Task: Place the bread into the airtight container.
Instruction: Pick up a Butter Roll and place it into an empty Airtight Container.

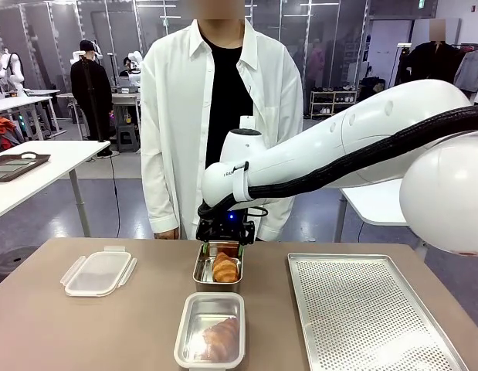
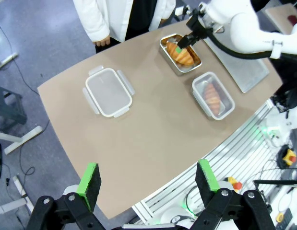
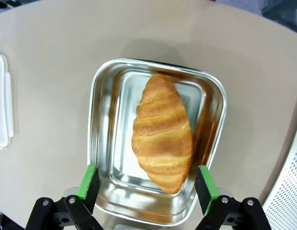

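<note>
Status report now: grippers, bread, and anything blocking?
Right gripper open above croissant in open steel container. Left gripper open, high over table. Loose lid lies apart; nothing blocking.

Bare tabletop [image 2: 138,143] lies open on the left; the lid [image 2: 109,92], two steel containers [image 1: 217,267] and perforated tray [image 1: 370,309] crowd the rest.

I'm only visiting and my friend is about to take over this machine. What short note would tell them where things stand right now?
Right claw: open, empty, hovering over the far container.
Left claw: open, empty, held high off the table's near edge.
A croissant lies inside the open steel far container.
A second croissant sits in the near container, which looks closed with a clear lid.
A loose lid lies on the table toward the robot's left.
The perforated tray is bare.
Done: both breads are in containers.
Left: probably closing the far container with the loose lid.
</note>
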Controlling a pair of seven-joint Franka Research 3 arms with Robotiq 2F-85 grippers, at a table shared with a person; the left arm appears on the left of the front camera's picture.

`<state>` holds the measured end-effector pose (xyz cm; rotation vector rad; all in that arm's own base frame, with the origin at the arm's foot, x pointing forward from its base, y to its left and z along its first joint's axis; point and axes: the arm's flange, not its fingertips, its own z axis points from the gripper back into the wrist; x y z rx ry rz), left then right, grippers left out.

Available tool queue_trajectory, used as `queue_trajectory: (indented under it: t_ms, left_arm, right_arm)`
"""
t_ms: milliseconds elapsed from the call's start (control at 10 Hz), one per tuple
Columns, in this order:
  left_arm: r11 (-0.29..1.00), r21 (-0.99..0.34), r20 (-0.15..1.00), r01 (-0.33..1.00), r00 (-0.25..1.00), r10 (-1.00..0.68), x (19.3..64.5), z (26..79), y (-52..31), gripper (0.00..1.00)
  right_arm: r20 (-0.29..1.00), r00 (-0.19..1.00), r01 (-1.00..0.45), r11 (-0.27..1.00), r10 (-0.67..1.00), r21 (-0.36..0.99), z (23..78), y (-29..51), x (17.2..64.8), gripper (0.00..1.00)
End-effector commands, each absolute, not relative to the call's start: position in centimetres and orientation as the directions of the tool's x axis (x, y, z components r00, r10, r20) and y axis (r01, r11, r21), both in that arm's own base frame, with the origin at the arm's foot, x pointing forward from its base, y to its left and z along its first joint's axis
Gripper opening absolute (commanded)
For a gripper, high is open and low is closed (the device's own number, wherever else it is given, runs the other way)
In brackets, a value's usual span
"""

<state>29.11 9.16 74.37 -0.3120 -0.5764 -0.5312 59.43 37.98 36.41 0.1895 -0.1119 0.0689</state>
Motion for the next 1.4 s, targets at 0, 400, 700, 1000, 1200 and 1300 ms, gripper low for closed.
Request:
queue_trajectory:
  t_ms: [0, 400, 700, 1000, 1200, 1300]
  left_arm:
    - [0.815, -0.118, 0.586, 0.567, 0.703, -0.404, 29.0, 74.6, 9.3, 1.0]
    - [0.815, -0.118, 0.586, 0.567, 0.703, -0.404, 29.0, 74.6, 9.3, 1.0]
    - [0.815, -0.118, 0.586, 0.567, 0.703, -0.404, 29.0, 74.6, 9.3, 1.0]
    - [0.815, -0.118, 0.586, 0.567, 0.703, -0.404, 29.0, 74.6, 9.3, 1.0]
    - [0.815, -0.118, 0.586, 0.567, 0.703, -0.404, 29.0, 74.6, 9.3, 1.0]
    - [0.815, -0.118, 0.586, 0.567, 0.703, -0.404, 29.0, 74.6, 9.3, 1.0]
  right_arm:
    - [0.159, 0.974, -0.183, 0.971, 0.158, 0.155, 41.1, 34.6, 58.2, 1.0]
    - [0.173, 0.931, -0.349, 0.923, 0.321, 0.163, 49.6, 25.1, 53.9, 1.0]
    - [0.265, 0.884, -0.436, 0.885, 0.386, 0.166, 55.9, 15.2, 48.5, 1.0]
    - [0.43, 0.779, -0.557, 0.819, 0.457, 0.138, 62.1, 6.4, 40.6, 1.0]
    - [0.498, 0.726, -0.583, 0.808, 0.474, 0.081, 64.7, 2.2, 35.8, 1.0]
    - [0.485, 0.726, -0.577, 0.815, 0.487, 0.046, 65.6, 0.4, 33.5, 1.0]
